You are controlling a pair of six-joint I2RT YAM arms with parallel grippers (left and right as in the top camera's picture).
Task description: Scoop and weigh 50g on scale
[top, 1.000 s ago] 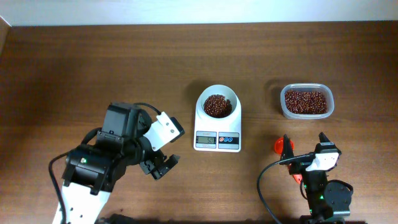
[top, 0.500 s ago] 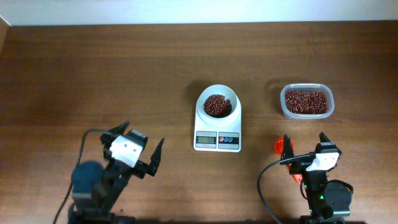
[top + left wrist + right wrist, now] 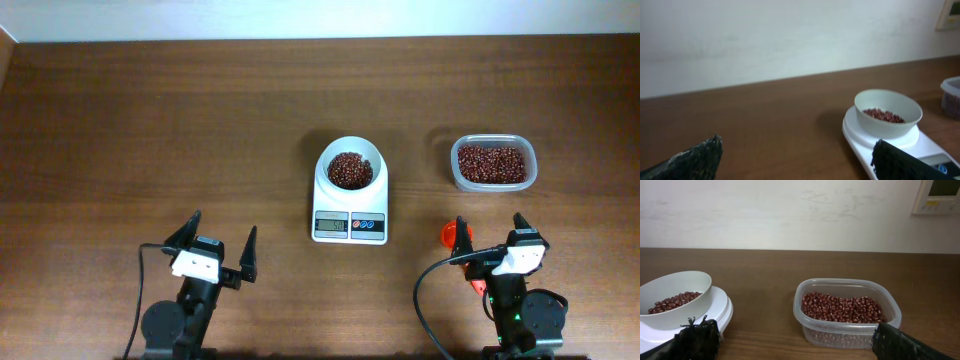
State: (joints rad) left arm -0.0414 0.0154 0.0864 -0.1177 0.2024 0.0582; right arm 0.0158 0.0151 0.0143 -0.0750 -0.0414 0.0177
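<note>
A: Change: left claw (image 3: 222, 240) turned and shifted a little to the left; wide open, empty.
B: And right claw (image 3: 490, 225)?
A: Unmoved, wide too, gripping nothing; orange scoop (image 3: 452, 234) just beside it.
B: Location of beans (image 3: 349, 169)?
A: Heaped in scale bowl; more in tub (image 3: 492, 165) at right. Display unreadable. Prob. done weighing; parked.

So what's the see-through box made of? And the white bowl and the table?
Box: probably clear plastic, a bit shiny; the beans show through its thin wall. Bowl: smooth white, likely plastic, maybe ceramic. Table: dark brown with grain streaks, so wood or wood-look laminate.
</note>
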